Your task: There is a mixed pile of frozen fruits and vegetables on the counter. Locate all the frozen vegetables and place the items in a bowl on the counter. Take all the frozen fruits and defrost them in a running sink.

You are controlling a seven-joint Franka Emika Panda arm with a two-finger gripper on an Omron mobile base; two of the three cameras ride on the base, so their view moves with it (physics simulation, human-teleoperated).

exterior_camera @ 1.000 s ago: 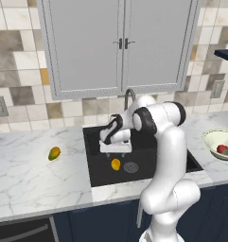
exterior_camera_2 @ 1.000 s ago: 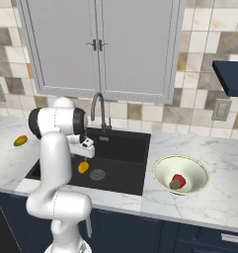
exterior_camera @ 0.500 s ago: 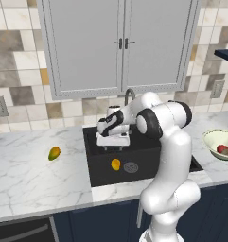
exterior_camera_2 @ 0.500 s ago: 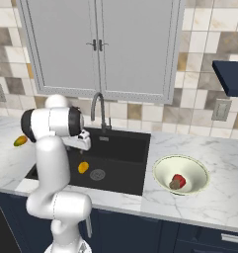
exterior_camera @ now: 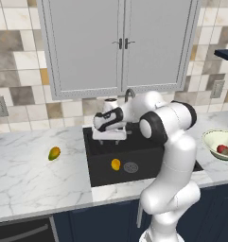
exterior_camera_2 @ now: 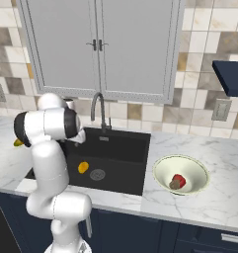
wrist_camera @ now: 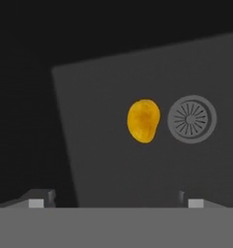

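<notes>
Yellow-orange and small, the remaining mango lies on the white marble counter in the left base view, well to the left of the black sink, while a second mango rests on the sink floor just beside the round drain. The gripper hangs over the far left part of the basin, jaws spread wide and holding nothing. I judge the fruit on the counter to be light, hard and smooth-skinned if frozen, so it may roll or slip; the surest hold looks like across its narrow middle, with the fingers coming down either side of the oval. Marble is flat and offers no stop, and the space around the fruit is bare, so there is room to descend. At the far right the pale bowl holds a red vegetable. In the right base view the same bowl sits on the counter right of the sink and carries the red piece and a grey-brown lump touching it; the faucet arches at the back of the basin, under grey wall cabinets and a tiled wall. Whether water runs I cannot tell. In the hand view the sunk mango lies close beside the drain on dark matte sink floor, with the two finger tips far apart at the bottom.
</notes>
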